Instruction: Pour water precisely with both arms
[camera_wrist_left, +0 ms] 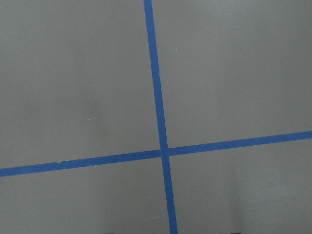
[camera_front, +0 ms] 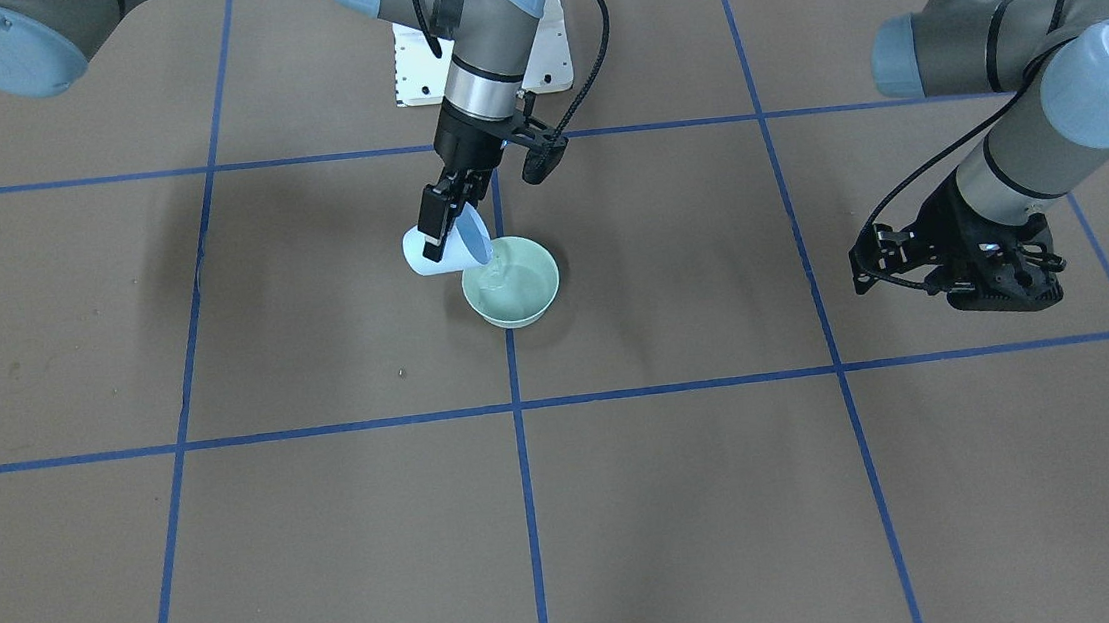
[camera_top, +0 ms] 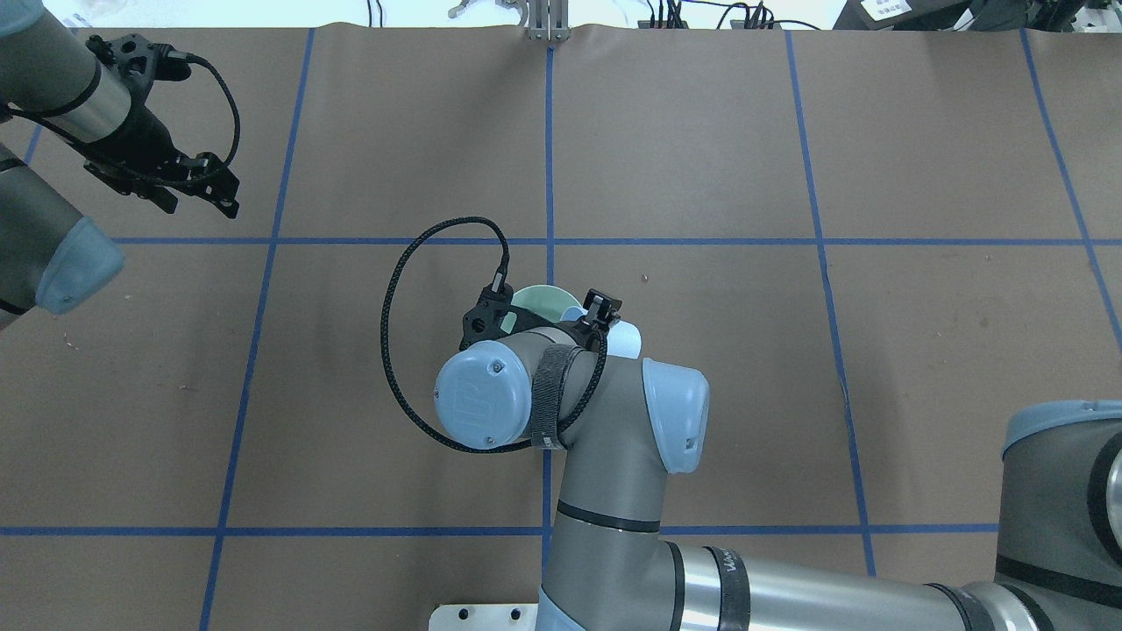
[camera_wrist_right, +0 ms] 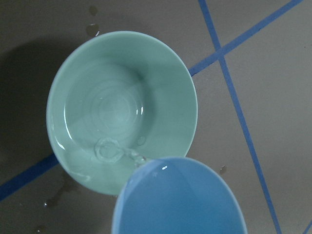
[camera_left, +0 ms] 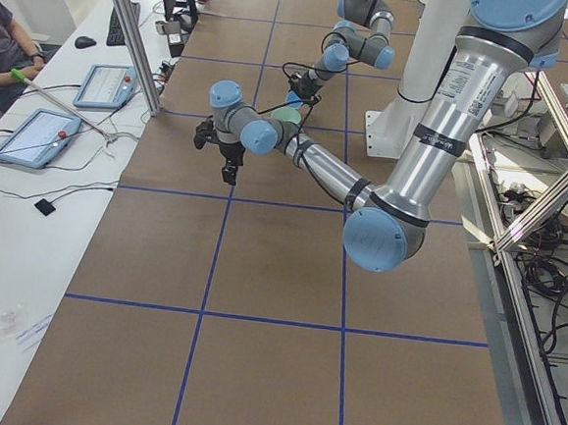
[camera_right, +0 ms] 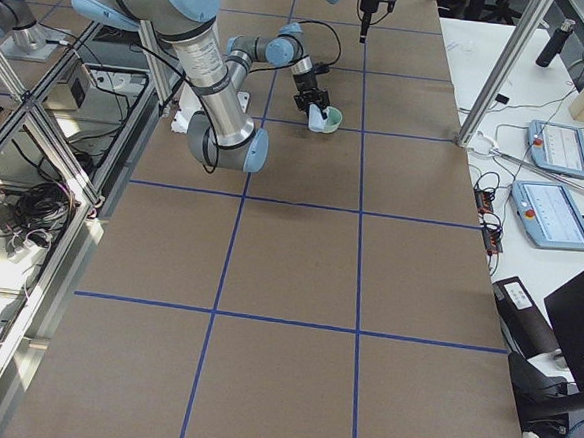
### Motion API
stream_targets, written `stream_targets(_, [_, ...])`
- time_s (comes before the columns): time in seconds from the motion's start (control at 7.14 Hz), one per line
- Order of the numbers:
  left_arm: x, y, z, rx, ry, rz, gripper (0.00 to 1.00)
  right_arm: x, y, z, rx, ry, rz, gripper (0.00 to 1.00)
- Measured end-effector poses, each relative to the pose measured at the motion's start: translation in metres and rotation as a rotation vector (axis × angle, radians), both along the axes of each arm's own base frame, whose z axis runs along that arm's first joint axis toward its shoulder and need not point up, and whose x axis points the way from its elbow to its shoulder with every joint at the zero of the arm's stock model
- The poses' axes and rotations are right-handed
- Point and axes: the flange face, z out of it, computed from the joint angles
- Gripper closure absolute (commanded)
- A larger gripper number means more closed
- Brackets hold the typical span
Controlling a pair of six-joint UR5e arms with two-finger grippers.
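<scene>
One smooth light-blue cup (camera_front: 426,260) is clamped, tilted, by the right gripper (camera_front: 438,229); clear water (camera_wrist_right: 110,149) is streamed into the round, glossy pale-green bowl (camera_front: 540,303) on the brown bench (camera_front: 731,497). The left gripper (camera_front: 1000,287) spacing is wide.

Bright, even light from above falls on the flat brown worktop (camera_front: 731,497), with soft grey shadows, a darker shadow beside the pale green round bowl (camera_wrist_right: 122,107), and small white glints inside it.

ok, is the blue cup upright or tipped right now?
Tipped: the right hand holds the cup tilted, lip over the green bowl, water trickling in.
</scene>
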Motion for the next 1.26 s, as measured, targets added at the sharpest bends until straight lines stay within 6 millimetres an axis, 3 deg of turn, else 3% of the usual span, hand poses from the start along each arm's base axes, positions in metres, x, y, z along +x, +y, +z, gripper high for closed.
stream_targets(0.7, [0.0,0.0,0.0,0.001,0.0,0.0,0.16,-0.004,-0.009,-0.017,0.013,0.087,-0.067,1.0])
stream_targets(1.26, [0.0,0.001,0.001,-0.001,0.0,0.0,0.16,-0.004,-0.015,-0.019,0.019,0.108,-0.089,1.0])
